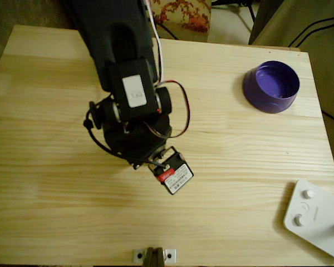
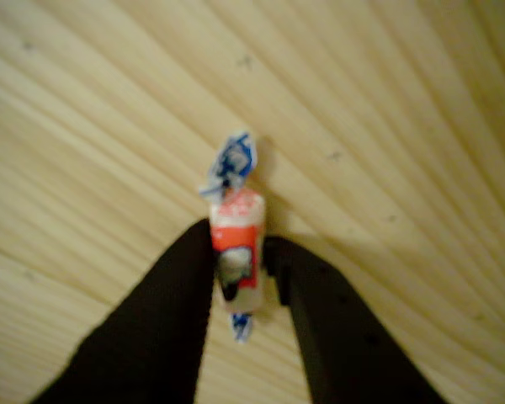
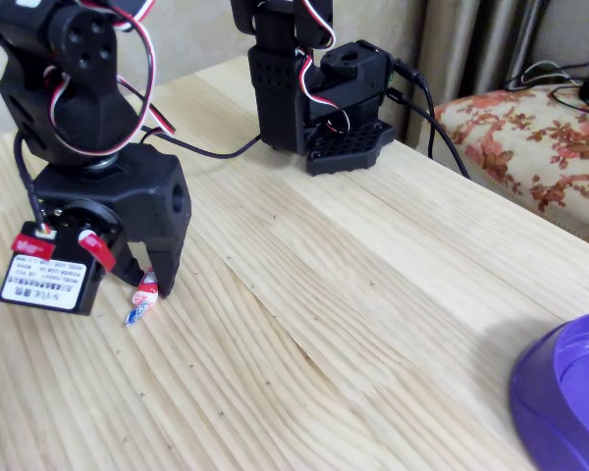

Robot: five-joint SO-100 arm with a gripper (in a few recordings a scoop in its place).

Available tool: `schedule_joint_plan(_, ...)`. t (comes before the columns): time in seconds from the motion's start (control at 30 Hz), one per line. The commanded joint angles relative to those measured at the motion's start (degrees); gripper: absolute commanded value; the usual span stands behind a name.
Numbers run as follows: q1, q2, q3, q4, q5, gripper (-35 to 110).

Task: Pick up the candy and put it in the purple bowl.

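as the candy point(image 2: 236, 252) lies lengthwise between my gripper point(image 2: 240, 261) fingers, they stand narrow around it; i judge the squeeze is done.

The tabletop point(image 1: 222, 183) was of pale wood with a fine, straight grain. In the overhead view the purple bowl point(image 1: 271, 87) stood near its upper right corner, and a white device with knobs point(image 1: 314, 218) lay at the lower right corner, partly over the edge. A small metal bracket point(image 1: 153, 255) sat at the middle of the lower edge. The candy point(image 3: 143, 296) lay on the wood in the fixed view, well apart from the bowl. The black base of the arm point(image 3: 319, 88) stood at the far edge.
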Motion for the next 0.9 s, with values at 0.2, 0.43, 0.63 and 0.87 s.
schedule_joint_plan(0.2, 1.4, 12.3, -1.1, 0.9, 3.1, 3)
schedule_joint_plan(0.43, 1.5, 25.0, -1.8, 4.8, 12.0, 3)
schedule_joint_plan(0.63, 1.5, 34.3, -2.9, 9.3, 12.8, 1)
schedule_joint_plan(0.87, 2.3, 47.9, -3.0, 10.5, 14.1, 0)
